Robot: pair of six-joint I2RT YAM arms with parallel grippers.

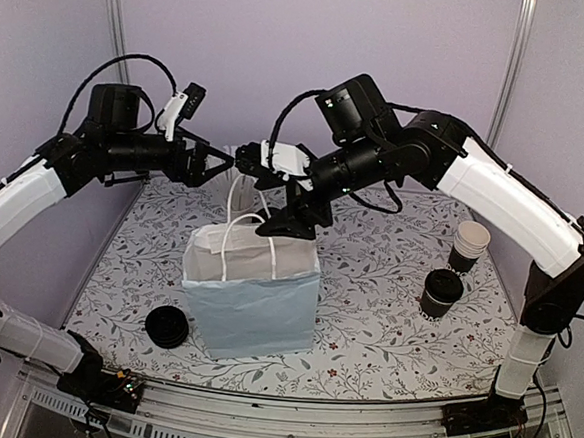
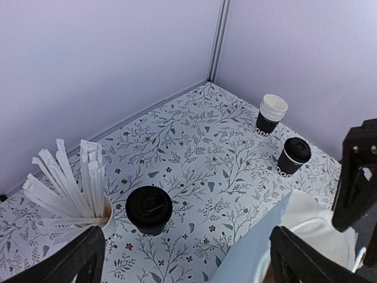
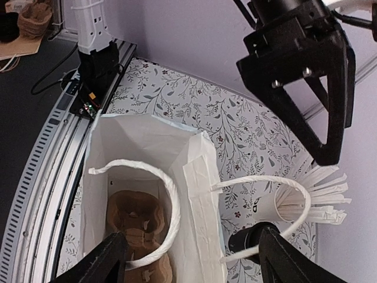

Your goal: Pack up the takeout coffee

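Observation:
A takeout coffee [image 1: 441, 293], a black cup with a black lid, stands on the right of the table and shows again in the left wrist view [image 2: 293, 157]. A second lidded black cup [image 2: 149, 210] stands behind the white paper bag [image 1: 252, 286], next to the bag's far wall [image 3: 250, 239]. My left gripper [image 1: 221, 162] hangs open above the table behind the bag, its fingers [image 2: 70, 259] wide apart with nothing between them. My right gripper [image 1: 287, 224] is open over the bag's mouth [image 3: 191, 259]. The bag's two handles [image 3: 171, 200] stand loose. A brown cardboard carrier [image 3: 138, 224] lies in the bag.
A stack of unlidded white cups, black at the bottom, stands behind the right coffee. A low pile of black lids [image 1: 167, 327] lies left of the bag. A white cup of paper-wrapped sticks [image 2: 76, 194] stands beside the rear lidded cup. Lilac walls close the back and sides.

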